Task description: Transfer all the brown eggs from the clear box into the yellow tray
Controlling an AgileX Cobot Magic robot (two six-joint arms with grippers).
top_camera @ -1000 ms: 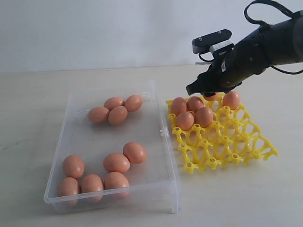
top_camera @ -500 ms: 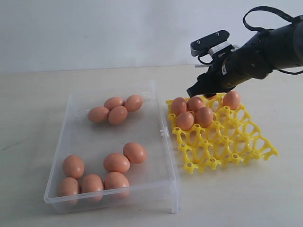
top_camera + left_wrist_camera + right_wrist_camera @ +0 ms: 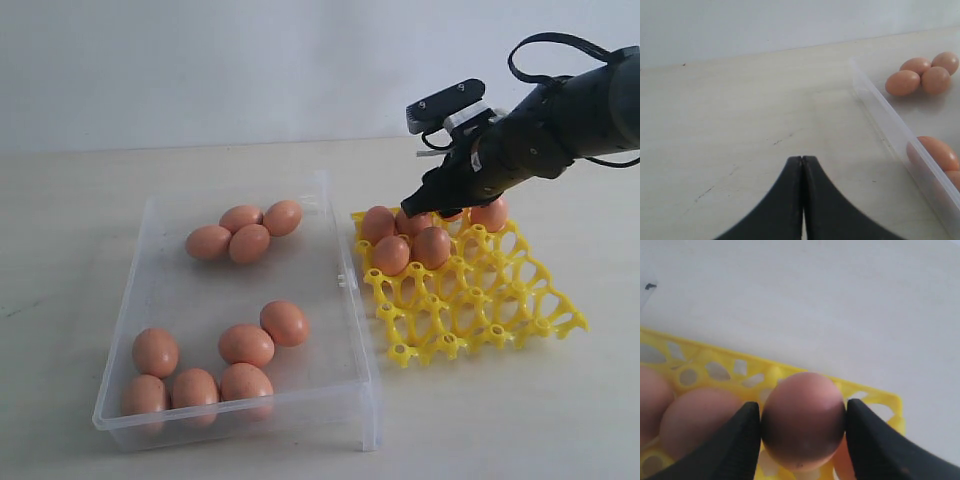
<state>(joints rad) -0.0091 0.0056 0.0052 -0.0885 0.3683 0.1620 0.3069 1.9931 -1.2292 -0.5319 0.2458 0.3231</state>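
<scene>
Clear plastic up front: the clear box point(image 3: 352, 330), low-walled, with ten brown eggs point(image 3: 246, 344) inside, six bunched at the near end and four at the far end. Just beside it on the right, the yellow tray point(image 3: 480, 310), five eggs already seated, four in its far-left cups and one at the far-right corner, nearer rows all bare lattice. Over the tray's far row, the right gripper point(image 3: 437, 205), jaws clamped on the held egg point(image 3: 802, 415), black pads on both flanks, seemingly above a free cup between seated neighbours. Out of the exterior view, the left gripper point(image 3: 803, 161), jaws pressed together on nothing, hanging over bare table point(image 3: 740, 100) outside the box wall.

Step in hand, by the look of it: placing, with egg number six on its way into a cup. Next move: ease down until seated between the posts, then part the jaws gently, no sideways nudge; after that, back to the box.

Against a second ago: wrist a touch lower, nearer the tray. Eggs in box and tray unmoved.
</scene>
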